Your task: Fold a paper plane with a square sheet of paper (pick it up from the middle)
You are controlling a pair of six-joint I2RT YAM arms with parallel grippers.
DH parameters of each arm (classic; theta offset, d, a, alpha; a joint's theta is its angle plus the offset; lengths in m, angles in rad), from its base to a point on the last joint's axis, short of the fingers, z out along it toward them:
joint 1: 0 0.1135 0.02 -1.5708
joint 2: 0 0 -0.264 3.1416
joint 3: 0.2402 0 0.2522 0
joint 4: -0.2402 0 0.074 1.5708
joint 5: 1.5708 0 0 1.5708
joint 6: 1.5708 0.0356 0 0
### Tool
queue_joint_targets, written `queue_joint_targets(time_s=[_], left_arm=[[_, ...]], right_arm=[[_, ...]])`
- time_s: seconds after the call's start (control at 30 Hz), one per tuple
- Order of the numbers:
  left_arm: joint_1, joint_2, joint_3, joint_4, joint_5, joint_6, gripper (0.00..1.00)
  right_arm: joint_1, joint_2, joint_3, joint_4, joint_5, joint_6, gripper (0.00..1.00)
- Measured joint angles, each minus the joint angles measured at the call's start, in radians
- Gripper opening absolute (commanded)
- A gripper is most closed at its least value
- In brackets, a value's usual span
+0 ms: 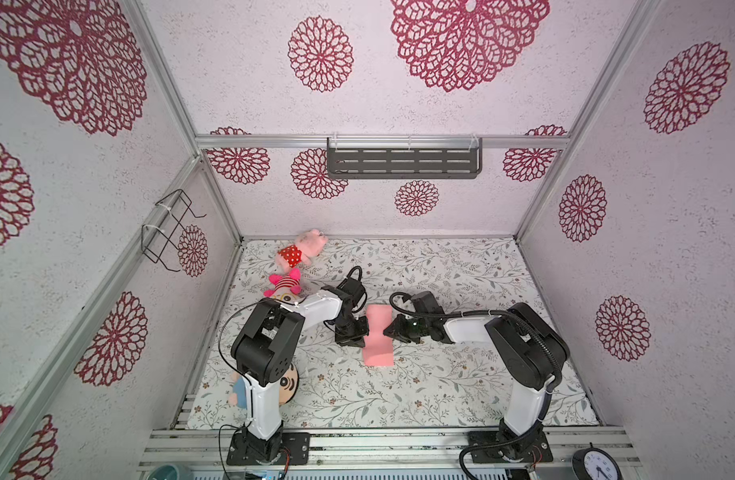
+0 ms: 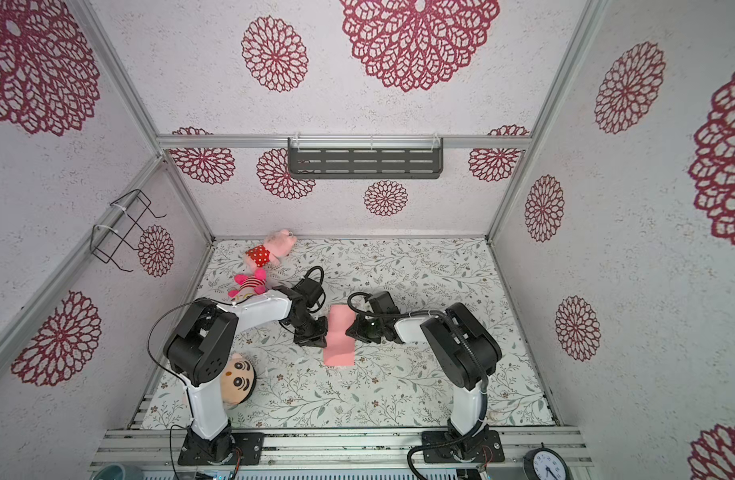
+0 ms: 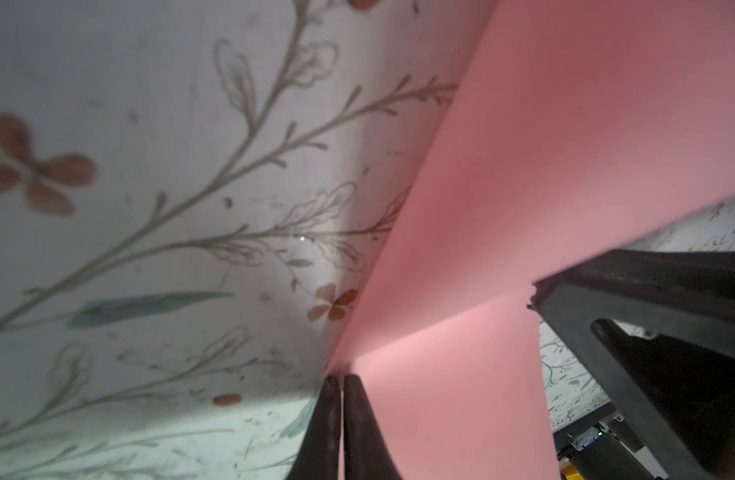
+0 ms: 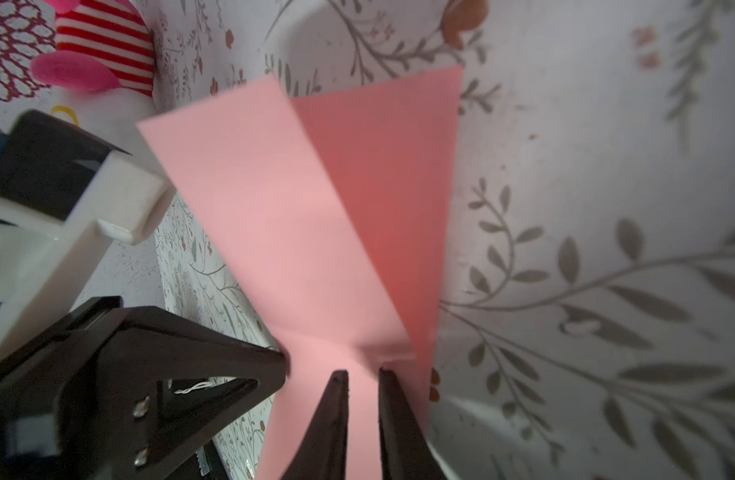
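The square sheet of paper (image 1: pixel 379 336) (image 2: pixel 340 336) is light pink and lies mid-table on the floral mat, folded to a long strip and raised along a cross crease at its middle. My left gripper (image 1: pixel 364 331) (image 3: pixel 341 378) is shut on the sheet's left edge at that crease. From the other side my right gripper (image 1: pixel 387 330) (image 4: pixel 362 372) meets the paper (image 4: pixel 274 208). Its jaws stand a narrow gap apart over the sheet, tips at the crease. In the left wrist view the paper (image 3: pixel 523 166) slopes up to the right gripper's finger (image 3: pixel 606 299). No paper plane shape shows.
Two pink plush toys (image 1: pixel 301 249) (image 1: pixel 284 284) lie at the back left, and a boy-head doll (image 1: pixel 290 382) sits by the left arm's base. A dark shelf (image 1: pixel 403 160) hangs on the back wall, a wire rack (image 1: pixel 170 228) on the left wall. A clock (image 1: pixel 596 463) stands front right.
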Motion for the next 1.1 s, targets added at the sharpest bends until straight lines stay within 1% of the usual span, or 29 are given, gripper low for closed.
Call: queue_joint_targets(time_s=[0.27, 0.5, 0.87, 1.1], left_arm=[[-0.003, -0.029, 0.024, -0.006, 0.003, 0.001, 0.08], [-0.026, -0.039, 0.04, -0.001, 0.0, -0.008, 0.08], [-0.061, -0.013, 0.04, -0.038, -0.05, -0.007, 0.07], [-0.105, -0.013, 0.04, -0.066, -0.132, -0.008, 0.06]], right_arm=[[0.002, -0.001, 0.001, -0.004, 0.006, -0.006, 0.2], [0.002, -0.001, -0.002, 0.0, 0.006, -0.006, 0.19], [0.002, -0.001, -0.012, 0.019, 0.005, -0.005, 0.2], [0.002, -0.002, -0.029, 0.05, 0.005, 0.003, 0.2]])
